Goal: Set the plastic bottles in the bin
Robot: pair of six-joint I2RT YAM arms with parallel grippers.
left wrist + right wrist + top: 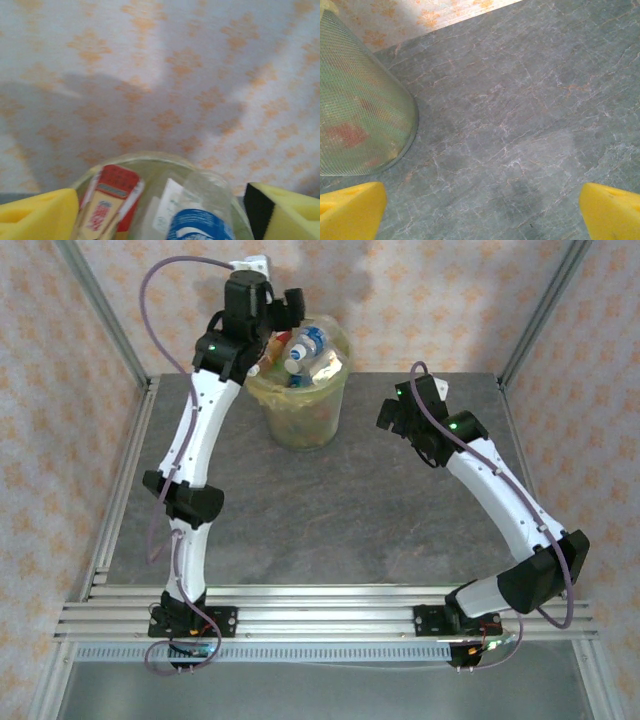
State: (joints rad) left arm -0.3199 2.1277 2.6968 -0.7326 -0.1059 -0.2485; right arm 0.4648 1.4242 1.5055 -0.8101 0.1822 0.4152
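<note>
The bin (300, 412), lined with a yellowish bag, stands at the far middle of the table. Plastic bottles are heaped in it up to its rim. On top lie a clear bottle with a blue label (311, 343) and a red-labelled one (276, 344). My left gripper (284, 312) hangs open just above the bin's far left rim. In the left wrist view the red-labelled bottle (111, 202) and the blue-labelled bottle (200, 225) lie below, between its yellow fingers (35, 217). My right gripper (392, 418) is open over bare table to the right of the bin.
The grey stone table (330, 510) is bounded by patterned walls and metal frame posts (535, 315). In the right wrist view the bin's mesh wall (355, 110) stands at the left, with bare table (520, 125) under the open right gripper (482, 212).
</note>
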